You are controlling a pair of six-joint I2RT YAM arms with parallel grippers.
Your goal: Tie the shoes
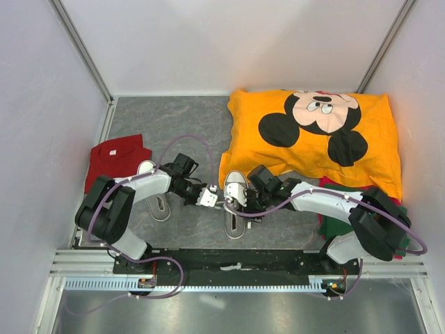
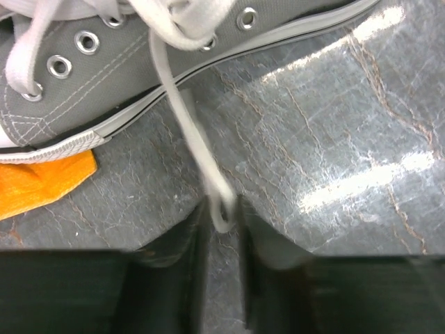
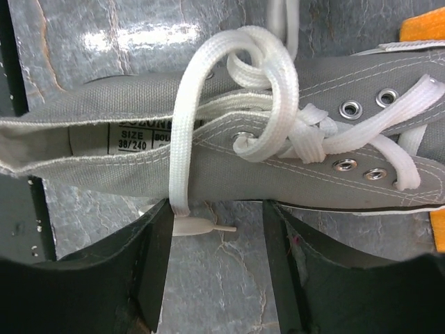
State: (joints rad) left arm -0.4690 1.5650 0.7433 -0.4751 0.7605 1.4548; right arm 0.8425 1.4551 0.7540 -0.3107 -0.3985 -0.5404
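- Both arms bend at the elbow and reach inward low over the grey counter (image 1: 174, 118). The left gripper (image 1: 207, 196) and right gripper (image 1: 241, 200) flank one shoe at the near-left corner of the orange Mickey Mouse cloth (image 1: 313, 139).
- The left gripper's fingers (image 2: 254, 240) stand close on either side of a white lace end (image 2: 221, 212). Blur hides whether they pinch it.
- The right gripper's fingers (image 3: 158, 243) are spread. The other lace tip (image 3: 198, 226) lies loose between them, just beside one finger.
- There are two arms, two grey shoes and three pieces of cloth: one orange, one red (image 1: 117, 156) and one green (image 1: 336, 221).
- The centre shoe (image 1: 235, 182) points its white toe at the orange cloth's edge, with its long axis running from the arm bases toward the cloth.
- The second shoe (image 1: 148, 169) lies well to the cloth's left, partly under the left forearm. It is roughly parallel, toe also pointing away from the bases.
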